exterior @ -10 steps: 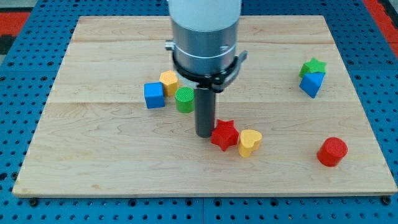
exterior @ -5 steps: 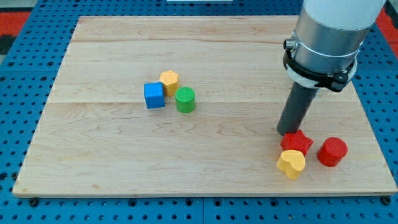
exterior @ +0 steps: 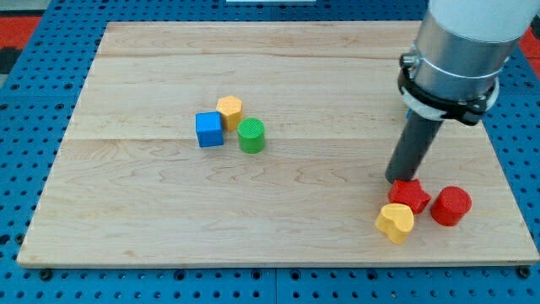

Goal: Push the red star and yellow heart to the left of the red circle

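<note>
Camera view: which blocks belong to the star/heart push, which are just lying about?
Job: red star, yellow heart, red circle, my tip at the star's upper left.
Lying about: blue cube, yellow block, green cylinder, clustered mid-board.

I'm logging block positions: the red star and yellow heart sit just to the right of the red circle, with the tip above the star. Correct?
Not quite. The camera view shows the red star and yellow heart just left of the red circle. My tip is indeed at the star's upper edge.
</note>
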{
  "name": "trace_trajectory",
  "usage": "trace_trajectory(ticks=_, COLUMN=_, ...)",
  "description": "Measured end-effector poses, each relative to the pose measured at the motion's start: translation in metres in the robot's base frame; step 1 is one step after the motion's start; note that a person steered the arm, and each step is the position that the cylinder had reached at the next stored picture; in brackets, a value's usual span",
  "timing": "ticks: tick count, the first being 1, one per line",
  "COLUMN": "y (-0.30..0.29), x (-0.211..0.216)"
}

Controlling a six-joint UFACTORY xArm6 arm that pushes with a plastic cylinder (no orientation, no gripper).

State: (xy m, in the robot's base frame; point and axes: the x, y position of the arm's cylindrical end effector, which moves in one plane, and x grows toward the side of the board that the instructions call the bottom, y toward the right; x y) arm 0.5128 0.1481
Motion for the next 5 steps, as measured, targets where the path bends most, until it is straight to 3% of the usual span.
trace_trajectory(ticks=3, y=-0.085, x=0.031)
trace_trajectory(ticks=5, y=-0.073, x=0.064)
